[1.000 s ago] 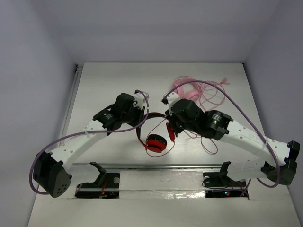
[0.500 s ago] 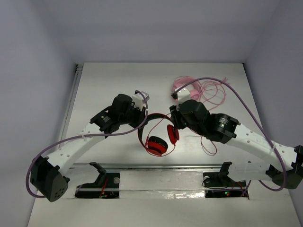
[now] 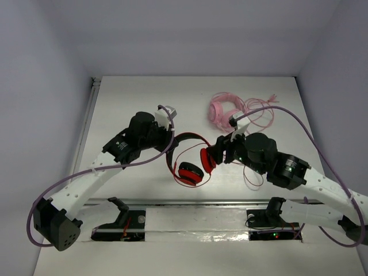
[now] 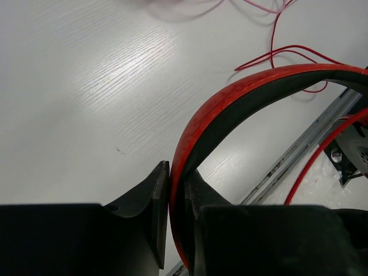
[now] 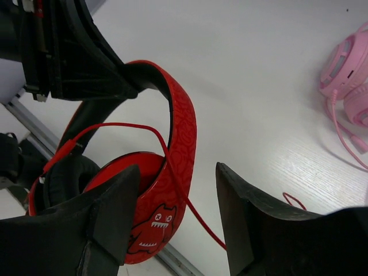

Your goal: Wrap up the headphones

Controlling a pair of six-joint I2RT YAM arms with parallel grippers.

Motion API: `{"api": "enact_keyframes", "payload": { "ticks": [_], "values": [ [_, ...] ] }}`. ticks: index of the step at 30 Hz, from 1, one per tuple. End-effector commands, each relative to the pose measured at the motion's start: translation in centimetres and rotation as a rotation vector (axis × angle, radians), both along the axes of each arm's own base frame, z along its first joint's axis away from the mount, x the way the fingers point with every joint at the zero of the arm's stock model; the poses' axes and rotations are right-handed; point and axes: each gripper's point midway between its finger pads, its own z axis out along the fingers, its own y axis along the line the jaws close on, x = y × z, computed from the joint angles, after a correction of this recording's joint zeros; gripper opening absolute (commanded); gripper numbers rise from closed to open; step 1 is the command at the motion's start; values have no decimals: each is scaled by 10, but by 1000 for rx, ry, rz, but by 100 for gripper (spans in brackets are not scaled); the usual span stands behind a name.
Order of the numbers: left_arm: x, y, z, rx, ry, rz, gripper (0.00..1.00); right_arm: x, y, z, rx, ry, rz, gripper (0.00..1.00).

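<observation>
Pinching the stiff band (image 4: 230, 98) of the headphones (image 3: 190, 161) mid-table between the arms with the left gripper (image 4: 177, 172), hovering the right gripper (image 3: 217, 153) with fingers spread wide by one cup (image 5: 146, 224), probably wanting a gentle grab on that light, floppy, snag-happy cable (image 5: 123, 124) near the cup.

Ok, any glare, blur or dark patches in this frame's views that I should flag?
Left wrist: a bright glare patch on the table, and the left gripper is near black, its detail lost. Right wrist: the pink headphones at the edge look soft; the red headphones are sharp. Top external: even light, no blur.
</observation>
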Motion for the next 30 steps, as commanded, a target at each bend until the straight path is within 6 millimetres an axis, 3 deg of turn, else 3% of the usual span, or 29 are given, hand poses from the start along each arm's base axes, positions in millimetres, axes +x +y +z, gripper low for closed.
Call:
{"api": "enact_keyframes", "payload": {
  "ticks": [1, 4, 7, 12, 15, 19, 23, 26, 27, 30],
  "values": [
    [2, -14, 69, -193, -101, -25, 0, 3, 2, 30, 144, -60, 3, 62],
    [6, -7, 79, -204, -116, 7, 0, 6, -6, 25, 184, -58, -36, 61],
    [13, 4, 90, -208, -141, 61, 0, 1, -15, 34, 276, -91, -42, 63],
    [24, 21, 97, -204, -162, 155, 0, -16, -35, 67, 404, -166, -21, 74],
    [28, 31, 107, -247, -176, 202, 0, -16, -36, 63, 400, -159, -25, 76],
    [35, 48, 126, -282, -198, 270, 0, -6, -20, 39, 359, -116, -29, 76],
    [34, 51, 136, -295, -199, 268, 0, 11, -11, 8, 322, -89, -83, 78],
    [32, 51, 138, -299, -197, 265, 0, 33, -12, -10, 314, -72, -140, 79],
    [30, 50, 140, -303, -199, 260, 0, 38, -14, -25, 298, -52, -152, 79],
    [28, 52, 145, -316, -208, 255, 0, 65, -28, -49, 280, -28, -217, 79]
  ]
}}
